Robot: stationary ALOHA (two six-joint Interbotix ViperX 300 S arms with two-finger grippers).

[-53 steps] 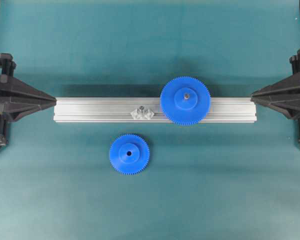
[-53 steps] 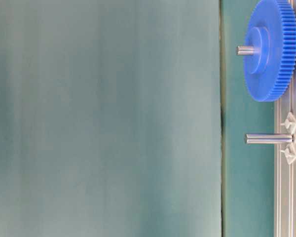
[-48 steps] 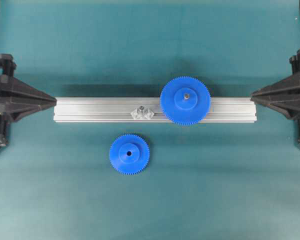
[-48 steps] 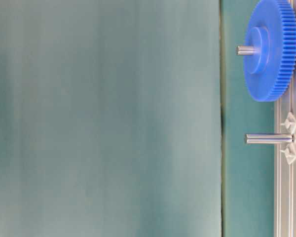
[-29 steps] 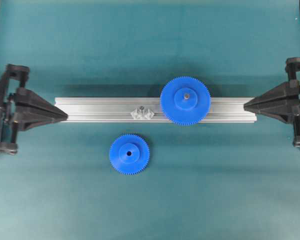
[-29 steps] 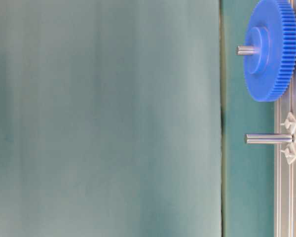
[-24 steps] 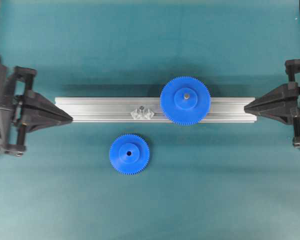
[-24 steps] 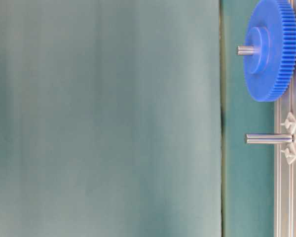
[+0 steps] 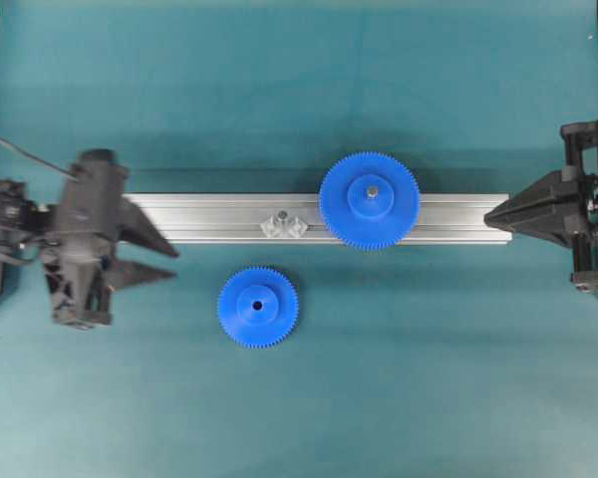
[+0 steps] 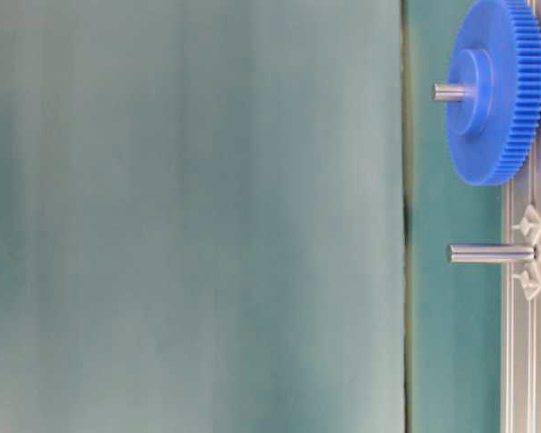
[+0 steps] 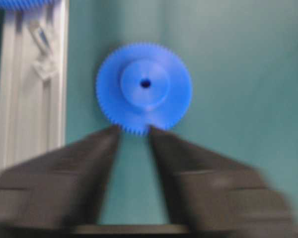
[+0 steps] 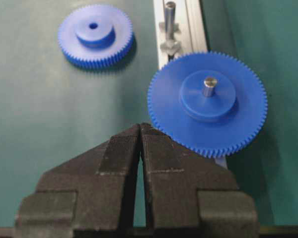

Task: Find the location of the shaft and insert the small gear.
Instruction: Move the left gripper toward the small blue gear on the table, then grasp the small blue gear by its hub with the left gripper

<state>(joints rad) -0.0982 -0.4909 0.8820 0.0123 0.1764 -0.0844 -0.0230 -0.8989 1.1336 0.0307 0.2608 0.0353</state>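
Note:
The small gear [image 9: 257, 307] lies flat on the teal mat in front of the rail, hub up; it also shows in both wrist views [image 11: 144, 88] [image 12: 95, 34]. The shaft [image 9: 282, 215] stands bare on its faceted base in the rail, to the left of the large gear, and shows from the side as a plain pin [image 10: 491, 253] [image 12: 169, 15]. My left gripper [image 9: 172, 261] is open and empty, its tips just left of the small gear and apart from it [image 11: 135, 130]. My right gripper [image 9: 488, 213] is shut and empty at the rail's right end [image 12: 140, 126].
A silver aluminium rail [image 9: 209, 214] runs across the middle of the mat. The larger blue gear [image 9: 369, 200] sits on its own grey pin on the rail [image 12: 207, 109] [image 10: 493, 90]. Teal mat lies all around.
My left gripper has left the rail's left end, moved right and forward towards the small gear, and opened. The right gripper has edged slightly inward, still shut.

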